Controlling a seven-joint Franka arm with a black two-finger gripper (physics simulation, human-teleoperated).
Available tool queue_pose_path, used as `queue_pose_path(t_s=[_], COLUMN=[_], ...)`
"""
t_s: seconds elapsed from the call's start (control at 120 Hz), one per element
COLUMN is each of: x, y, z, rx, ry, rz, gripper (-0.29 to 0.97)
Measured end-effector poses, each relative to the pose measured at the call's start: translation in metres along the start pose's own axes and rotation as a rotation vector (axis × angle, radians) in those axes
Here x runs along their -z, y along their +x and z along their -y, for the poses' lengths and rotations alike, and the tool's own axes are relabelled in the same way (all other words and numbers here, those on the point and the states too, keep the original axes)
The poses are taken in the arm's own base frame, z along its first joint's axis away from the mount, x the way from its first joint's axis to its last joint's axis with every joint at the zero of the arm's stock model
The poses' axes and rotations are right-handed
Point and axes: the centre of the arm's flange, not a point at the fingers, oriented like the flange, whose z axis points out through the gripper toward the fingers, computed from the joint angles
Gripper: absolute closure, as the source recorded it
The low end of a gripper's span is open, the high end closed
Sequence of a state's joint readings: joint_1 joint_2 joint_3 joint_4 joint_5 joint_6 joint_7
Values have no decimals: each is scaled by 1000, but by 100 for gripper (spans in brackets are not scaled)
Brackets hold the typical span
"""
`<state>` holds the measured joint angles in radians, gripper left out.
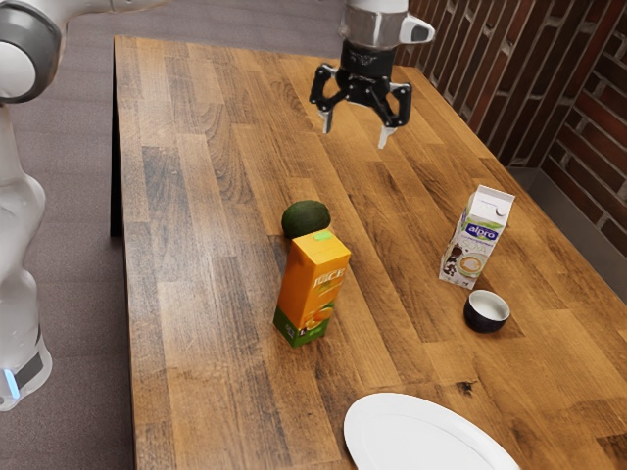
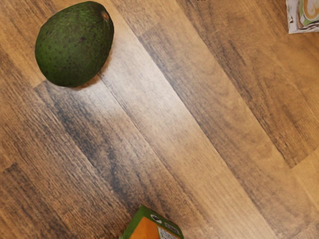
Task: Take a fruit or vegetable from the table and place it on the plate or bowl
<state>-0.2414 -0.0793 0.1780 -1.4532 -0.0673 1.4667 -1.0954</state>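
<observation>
A dark green avocado (image 1: 305, 218) lies on the wooden table just behind an orange juice carton (image 1: 313, 289). In the wrist view the avocado (image 2: 75, 43) sits on the planks with the carton's base (image 2: 152, 227) at the edge. My gripper (image 1: 355, 129) hangs open high above the table, up and toward the exterior view's right of the avocado, holding nothing. A white plate (image 1: 421, 436) rests at the near edge of the table.
A white and teal milk carton (image 1: 476, 236) stands toward the exterior view's right, its corner (image 2: 302, 16) also in the wrist view. A small black bowl (image 1: 486, 310) sits beside it. A brick wall (image 1: 558, 78) runs along the far right.
</observation>
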Motion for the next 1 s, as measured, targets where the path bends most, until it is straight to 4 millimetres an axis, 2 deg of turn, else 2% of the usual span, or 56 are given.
queue_pose_path(t_s=[0.133,0.208,0.283,0.342,0.408,0.5,0.542,0.6,0.65,0.792,0.858,0.908,1.0], x=[-2,6,-6,-14,-33,-56,-60,-56,-50,-58,-53,-56,-78], y=[5,2,10,25,52,79,88,98,97,66,59,56,63], z=[2,10,8,13,18,36,46,60,63,30,22,16,4], rx=[281,411,537,615,698,793,817,800,744,458,321,231,100], ry=[9,8,46,67,109,148,151,140,131,95,65,59,87], rz=[6,9,14,17,15,22,20,-3,-31,-84,-101,-109,-109], gripper=[0,0,0,0,0,0,0,0,0,0,0,0,0])
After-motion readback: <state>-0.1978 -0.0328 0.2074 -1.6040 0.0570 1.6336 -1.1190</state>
